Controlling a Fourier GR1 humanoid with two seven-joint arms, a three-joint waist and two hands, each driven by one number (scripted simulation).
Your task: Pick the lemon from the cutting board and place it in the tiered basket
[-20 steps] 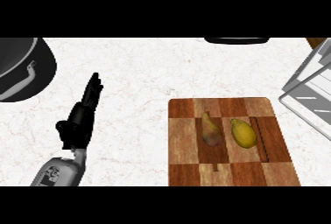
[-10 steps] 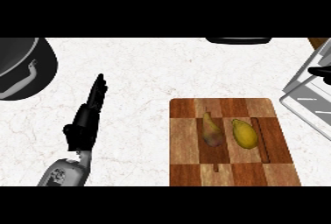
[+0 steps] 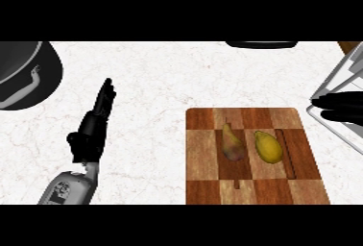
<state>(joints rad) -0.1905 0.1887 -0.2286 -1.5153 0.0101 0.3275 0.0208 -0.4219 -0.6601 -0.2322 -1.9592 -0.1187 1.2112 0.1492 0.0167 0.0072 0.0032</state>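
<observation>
A yellow lemon (image 3: pixel 268 147) lies on the checkered wooden cutting board (image 3: pixel 212 187), right of centre. Beside it on its left lies a brownish pear-shaped fruit (image 3: pixel 233 143). The tiered basket (image 3: pixel 339 86) shows as a white wire frame at the right edge. My right hand (image 3: pixel 343 106) comes in from the right edge in front of the basket, to the upper right of the lemon and apart from it; its fingers are not clear. My left hand (image 3: pixel 93 126) rests open on the counter at the left, fingers straight and pointing away.
A dark pot with a grey handle (image 3: pixel 21 77) sits at the upper left. A black rounded object (image 3: pixel 262 44) shows at the top edge. White marble counter (image 3: pixel 163 77) lies between the left hand and the board.
My right hand has come into view at the right edge, in front of the basket. The view has shifted a little; the left hand keeps its pose.
</observation>
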